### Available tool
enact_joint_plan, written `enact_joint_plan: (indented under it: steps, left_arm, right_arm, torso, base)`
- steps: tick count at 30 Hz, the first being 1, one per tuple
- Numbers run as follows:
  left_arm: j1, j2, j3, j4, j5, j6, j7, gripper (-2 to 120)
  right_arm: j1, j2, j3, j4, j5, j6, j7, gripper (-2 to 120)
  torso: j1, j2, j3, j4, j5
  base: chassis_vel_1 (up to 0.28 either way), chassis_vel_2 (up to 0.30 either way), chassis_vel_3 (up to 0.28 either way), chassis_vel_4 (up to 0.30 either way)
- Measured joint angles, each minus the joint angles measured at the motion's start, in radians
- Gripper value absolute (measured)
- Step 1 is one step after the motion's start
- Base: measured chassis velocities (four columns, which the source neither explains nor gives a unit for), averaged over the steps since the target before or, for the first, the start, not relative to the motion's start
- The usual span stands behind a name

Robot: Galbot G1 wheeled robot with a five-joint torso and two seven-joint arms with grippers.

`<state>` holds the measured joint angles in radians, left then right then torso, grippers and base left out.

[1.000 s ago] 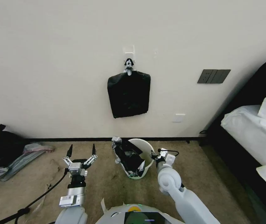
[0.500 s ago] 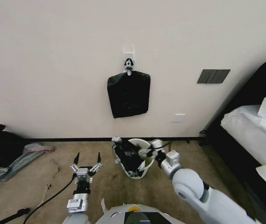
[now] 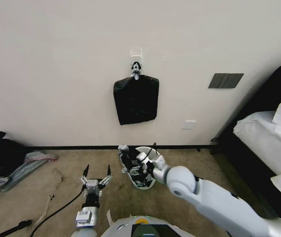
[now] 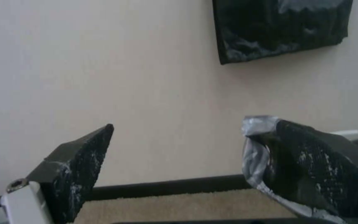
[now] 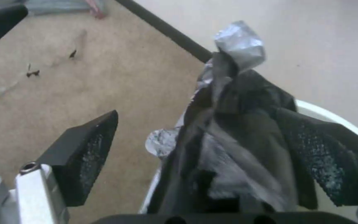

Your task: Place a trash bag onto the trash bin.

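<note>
— Where is the right arm sitting?

— I'm seeing it reaching across in front of the body toward the bin [image 3: 153,154], which is standing on the carpet [image 3: 114,194] by the wall [image 3: 64,82]. The right gripper [image 3: 134,168] is hanging over the bin's mouth, jaws spread wide, straddling the bag [image 5: 228,130] without closing on it.

— And the bag itself?

— It's bunching up crumpled on the bin's left side, part inside, part poking above the rim.

— The left arm?

— I'm holding it low on the left, the left gripper [image 3: 96,170] pointing up at the wall, jaws wide and empty, near the bin but apart from it.

— What's differing from a second ago?

— The right gripper was beside the bin's right rim; now it's swinging in over the bag. The left gripper is drifting closer to the bin. Bin and bag are lying as before.
</note>
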<state>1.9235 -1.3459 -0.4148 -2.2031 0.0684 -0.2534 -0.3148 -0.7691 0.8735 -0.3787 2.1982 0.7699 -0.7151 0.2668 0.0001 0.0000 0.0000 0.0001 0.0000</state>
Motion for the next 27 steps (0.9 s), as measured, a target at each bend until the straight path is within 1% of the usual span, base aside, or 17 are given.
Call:
enact_joint_plan:
  steps: [2, 3, 7, 8, 12, 13, 14, 15, 16, 17, 18, 20, 22, 23, 25, 26, 27]
  left_arm:
    - [0.000, 0.000, 0.002, 0.000, 0.000, 0.003, 0.000, 100]
    - [-0.001, 0.000, 0.004, 0.000, 0.000, 0.006, 0.001, 100]
    - [-0.006, 0.003, 0.012, -0.007, 0.000, 0.011, 0.001, 100]
    - [-0.006, 0.003, 0.012, -0.007, 0.000, 0.011, 0.001, 100]
    - [-0.016, 0.002, 0.026, -0.017, 0.000, 0.017, 0.001, 100]
    - [-0.016, 0.002, 0.026, -0.017, 0.000, 0.017, 0.001, 100]
    - [-0.024, 0.003, 0.029, -0.017, -0.001, 0.022, 0.001, 100]
    - [-0.032, 0.008, 0.031, -0.017, -0.003, 0.032, 0.001, 100]
    - [-0.033, 0.011, 0.033, -0.016, -0.004, 0.037, 0.001, 100]
    - [-0.033, 0.011, 0.033, -0.016, -0.004, 0.037, 0.001, 100]
    - [-0.034, 0.014, 0.037, -0.016, -0.004, 0.042, 0.001, 100]
    - [-0.035, 0.021, 0.051, -0.015, -0.008, 0.063, 0.001, 100]
    - [-0.040, 0.030, 0.070, -0.015, -0.016, 0.091, 0.001, 100]
    - [-0.040, 0.030, 0.070, -0.015, -0.016, 0.091, 0.001, 100]
    - [-0.061, 0.041, 0.098, -0.015, -0.034, 0.140, 0.001, 100]
    - [-0.061, 0.041, 0.098, -0.015, -0.034, 0.140, 0.001, 100]
    - [-0.080, 0.048, 0.113, -0.017, -0.056, 0.168, 0.000, 100]
  right_arm:
    - [0.011, 0.010, -0.015, -0.015, -0.008, 0.001, 0.003, 93]
    - [0.018, 0.015, -0.024, -0.026, -0.010, 0.001, 0.004, 91]
    - [0.037, 0.009, -0.035, -0.069, -0.020, 0.003, 0.016, 72]
    - [0.037, 0.009, -0.035, -0.069, -0.020, 0.003, 0.016, 72]
    - [0.051, -0.012, -0.050, -0.077, -0.031, 0.004, 0.033, 54]
    - [0.051, -0.012, -0.050, -0.077, -0.031, 0.004, 0.033, 54]
    - [0.058, -0.017, -0.058, -0.081, -0.031, 0.005, 0.037, 47]
    - [0.064, -0.019, -0.068, -0.086, -0.032, 0.005, 0.044, 37]
    - [0.068, -0.021, -0.071, -0.087, -0.032, 0.005, 0.045, 32]
    - [0.068, -0.021, -0.071, -0.087, -0.032, 0.005, 0.045, 32]
    - [0.071, -0.023, -0.074, -0.089, -0.033, 0.005, 0.046, 28]
    - [0.079, -0.028, -0.082, -0.093, -0.035, 0.006, 0.048, 18]
    - [0.088, -0.029, -0.086, -0.096, -0.038, 0.006, 0.051, 10]
    - [0.088, -0.029, -0.086, -0.096, -0.038, 0.006, 0.051, 10]
    - [0.095, -0.027, -0.087, -0.098, -0.036, 0.007, 0.053, 0]
    - [0.095, -0.027, -0.087, -0.098, -0.036, 0.007, 0.053, 0]
    - [0.099, -0.024, -0.087, -0.099, -0.035, 0.007, 0.055, 0]
  torso:
    - [0.000, 0.000, 0.000, 0.0000, 0.0000]
    - [0.000, 0.000, 0.000, 0.0000, -0.0002]
    - [0.000, 0.000, 0.000, -0.0001, -0.0001]
    - [0.000, 0.000, 0.000, -0.0001, -0.0001]
    - [0.000, 0.000, 0.000, -0.0002, 0.0000]
    - [0.000, 0.000, 0.000, -0.0002, 0.0000]
    - [0.000, 0.000, 0.000, -0.0002, -0.0001]
    - [0.000, 0.000, 0.000, -0.0002, 0.0000]
    - [0.000, 0.000, 0.000, -0.0002, 0.0000]
    - [0.000, 0.000, 0.000, -0.0002, 0.0000]
    - [0.000, 0.000, 0.000, -0.0001, 0.0000]
    - [0.000, 0.000, 0.000, -0.0001, 0.0001]
    - [0.000, 0.000, 0.000, -0.0001, 0.0001]
    - [0.000, 0.000, 0.000, -0.0001, 0.0001]
    - [0.000, 0.000, 0.000, 0.0000, 0.0001]
    - [0.000, 0.000, 0.000, 0.0000, 0.0001]
    - [0.000, 0.000, 0.000, 0.0000, 0.0000]
  base:
    - [0.000, 0.000, 0.000, 0.000]
    - [0.000, 0.000, 0.000, 0.000]
    - [0.000, 0.000, 0.000, 0.000]
    - [0.000, 0.000, 0.000, 0.000]
    - [0.000, 0.000, 0.000, 0.000]
    - [0.000, 0.000, 0.000, 0.000]
    - [0.000, 0.000, 0.000, 0.000]
    - [0.000, 0.000, 0.000, 0.000]
    - [0.000, 0.000, 0.000, 0.000]
    - [0.000, 0.000, 0.000, 0.000]
    - [0.000, 0.000, 0.000, 0.000]
    - [0.000, 0.000, 0.000, 0.000]
    - [0.000, 0.000, 0.000, 0.000]
    - [0.000, 0.000, 0.000, 0.000]
    - [0.000, 0.000, 0.000, 0.000]
    - [0.000, 0.000, 0.000, 0.000]
    - [0.000, 0.000, 0.000, 0.000]
